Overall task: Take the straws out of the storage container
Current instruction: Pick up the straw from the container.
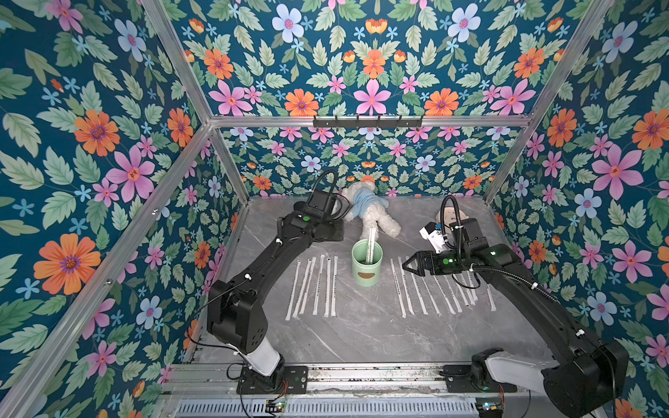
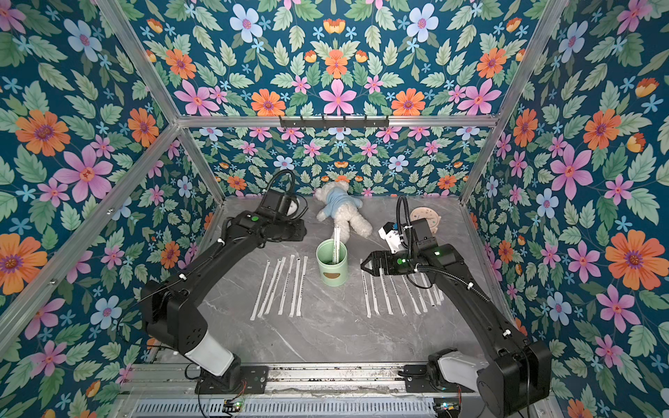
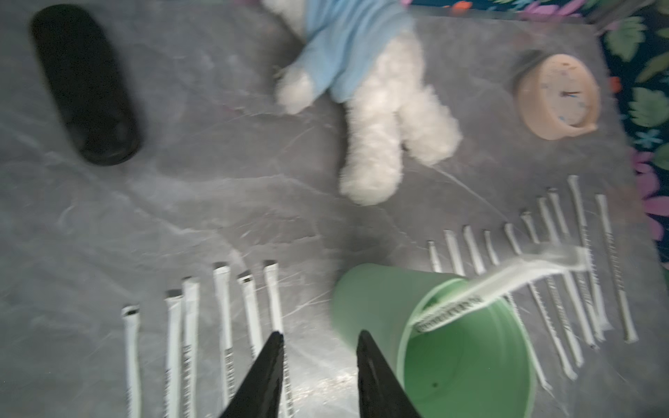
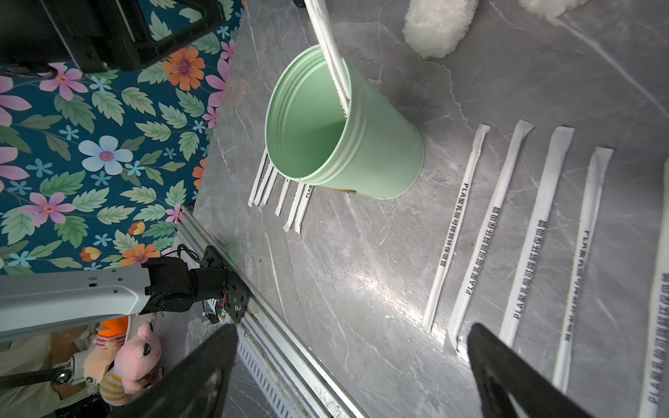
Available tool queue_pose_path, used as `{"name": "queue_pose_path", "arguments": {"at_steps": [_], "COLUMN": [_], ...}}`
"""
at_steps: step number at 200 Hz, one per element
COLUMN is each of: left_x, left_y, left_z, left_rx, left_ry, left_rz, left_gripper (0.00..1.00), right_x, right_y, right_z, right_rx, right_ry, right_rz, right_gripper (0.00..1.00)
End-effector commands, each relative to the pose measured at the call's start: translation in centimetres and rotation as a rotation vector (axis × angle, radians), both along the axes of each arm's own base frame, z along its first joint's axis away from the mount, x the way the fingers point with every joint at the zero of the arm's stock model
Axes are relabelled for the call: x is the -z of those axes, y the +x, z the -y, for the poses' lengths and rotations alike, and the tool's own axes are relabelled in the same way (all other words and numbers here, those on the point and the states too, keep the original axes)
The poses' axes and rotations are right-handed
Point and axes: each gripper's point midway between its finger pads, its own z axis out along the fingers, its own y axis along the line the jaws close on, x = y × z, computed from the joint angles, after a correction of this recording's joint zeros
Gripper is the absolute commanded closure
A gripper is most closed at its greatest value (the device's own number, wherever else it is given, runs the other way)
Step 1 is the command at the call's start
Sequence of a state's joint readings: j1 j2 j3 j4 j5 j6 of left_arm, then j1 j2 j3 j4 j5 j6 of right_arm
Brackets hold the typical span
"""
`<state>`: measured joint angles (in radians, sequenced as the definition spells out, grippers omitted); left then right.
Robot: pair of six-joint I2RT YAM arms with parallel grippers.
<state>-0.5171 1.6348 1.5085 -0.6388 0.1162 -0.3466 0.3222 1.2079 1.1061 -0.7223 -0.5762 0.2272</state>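
The storage container, a mint-green cup (image 1: 366, 271) (image 4: 383, 155), stands upright mid-table. One or two white wrapped straws (image 1: 370, 242) (image 3: 506, 282) lean in it and stick out over the rim. Several more straws lie flat in a row to its left (image 1: 333, 286) and another row to its right (image 1: 398, 289). My left gripper (image 3: 320, 334) hangs above the gap between the left row and the cup, open with nothing between its fingers. Its fingers are hard to make out in both top views. My right gripper (image 1: 406, 266) (image 4: 353, 327) is wide open and empty, just right of the cup, over the right row.
A white teddy bear in a blue shirt (image 1: 369, 213) lies behind the cup. A black oblong object (image 3: 83, 83) lies left of it. A pinkish round clock (image 3: 557, 97) stands at the back right, behind my right arm. A metal rail (image 1: 362, 376) runs along the table's front edge.
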Motion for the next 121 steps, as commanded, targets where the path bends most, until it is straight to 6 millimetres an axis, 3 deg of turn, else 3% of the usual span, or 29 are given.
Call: {"name": "queue_pose_path", "arguments": {"at_steps": [1, 50, 121], "left_x": [-1.2, 0.2, 1.0], "left_y": [1.1, 1.3, 0.8], "left_z": [3.2, 5.8, 7.8], "left_rx": [0.039, 0.082, 0.128], "left_ry": [-0.115, -0.139, -0.143], "left_rz": [0.056, 0.026, 0.004], "left_gripper": [0.63, 0.71, 0.71], "right_x": [-0.4, -0.4, 0.0], "right_y": [0.1, 0.3, 0.5], "right_z": [0.6, 1.4, 1.2], "right_rx": [0.029, 0.056, 0.051], "right_ry": [-0.033, -0.068, -0.065], "right_rz": [0.018, 0.051, 0.052], "right_gripper": [0.01, 0.01, 0.01]}}
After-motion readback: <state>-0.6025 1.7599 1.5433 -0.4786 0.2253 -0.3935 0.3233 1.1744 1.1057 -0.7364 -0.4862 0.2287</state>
